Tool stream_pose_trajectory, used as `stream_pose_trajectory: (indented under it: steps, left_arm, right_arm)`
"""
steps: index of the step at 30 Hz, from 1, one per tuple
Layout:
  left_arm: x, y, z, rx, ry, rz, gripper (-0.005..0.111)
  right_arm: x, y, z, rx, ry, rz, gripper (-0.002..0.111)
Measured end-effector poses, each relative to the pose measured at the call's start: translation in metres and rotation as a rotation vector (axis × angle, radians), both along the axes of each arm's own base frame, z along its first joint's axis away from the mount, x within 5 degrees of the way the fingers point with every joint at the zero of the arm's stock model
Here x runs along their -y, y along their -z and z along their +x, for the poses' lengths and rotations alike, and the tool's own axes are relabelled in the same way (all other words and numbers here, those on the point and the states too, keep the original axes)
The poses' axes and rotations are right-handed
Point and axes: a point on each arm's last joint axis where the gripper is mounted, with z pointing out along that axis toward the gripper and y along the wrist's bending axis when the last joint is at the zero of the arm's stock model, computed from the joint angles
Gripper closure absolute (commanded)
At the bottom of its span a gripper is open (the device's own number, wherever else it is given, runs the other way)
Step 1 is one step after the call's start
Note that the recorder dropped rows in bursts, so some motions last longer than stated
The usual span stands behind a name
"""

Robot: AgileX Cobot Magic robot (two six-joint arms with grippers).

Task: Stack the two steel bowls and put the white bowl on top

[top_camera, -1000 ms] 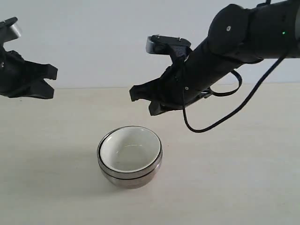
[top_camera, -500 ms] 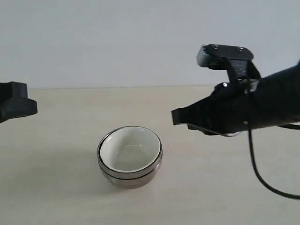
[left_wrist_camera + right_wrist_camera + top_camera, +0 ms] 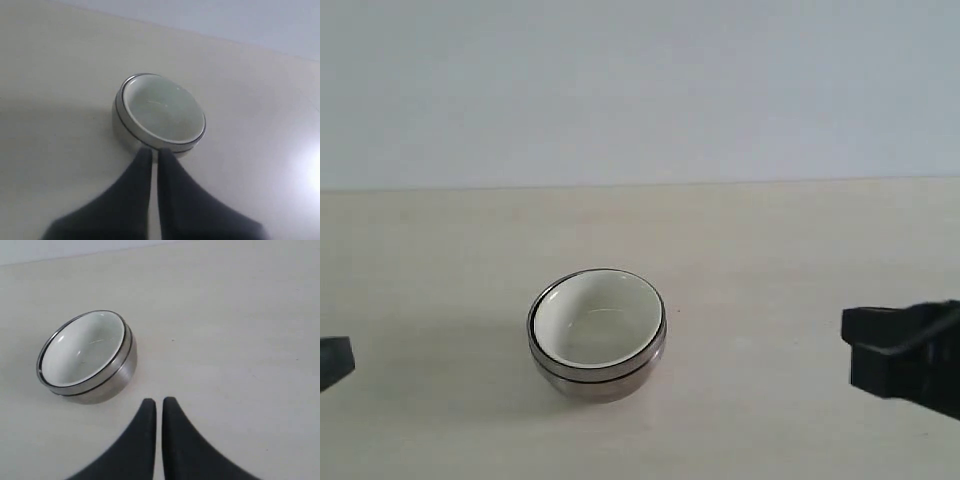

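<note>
Pale beige table [image 3: 790,260] runs back to a plain light grey wall [image 3: 640,90]; on the table stands one stack of bowls; the white bowl [image 3: 595,325] sits nested on top, its glossy cream inside facing up; around and under it are the steel bowls [image 3: 603,383], which show as a bright rim ring, a thin dark line, and a rounded brushed wall resting on the table; how many metal bowls make up that wall cannot be told apart clearly.

The left gripper [image 3: 154,154] has its jaws drawn narrow, two dark fingers with only a thin slit between them and table showing through the slit; the stack lies straight ahead of these jaws, its near rim beyond the fingertips, and the tips are clear of it.

The right gripper [image 3: 159,404] has its jaws narrow as well, closed to a thin gap over bare table; the stack lies ahead of these jaws and off to one side of their line, apart from the tips.

In the exterior view both grippers show only as dark parts at the two side edges, high over the table; the stack stands between them, well apart from each.
</note>
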Motion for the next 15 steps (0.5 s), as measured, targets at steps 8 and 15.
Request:
stream_pose_trajectory:
  steps: [8,15]
  left_arm:
    - [-0.005,0.022,-0.021,0.086,-0.050,-0.065,0.103]
    - [-0.006,0.038,-0.030,0.139,-0.046,-0.057,0.103]
  right_arm:
    - [0.021,0.022,-0.021,0.088,0.086,0.069,0.108]
    - [0.033,0.042,-0.032,0.131,0.135,0.078,0.108]
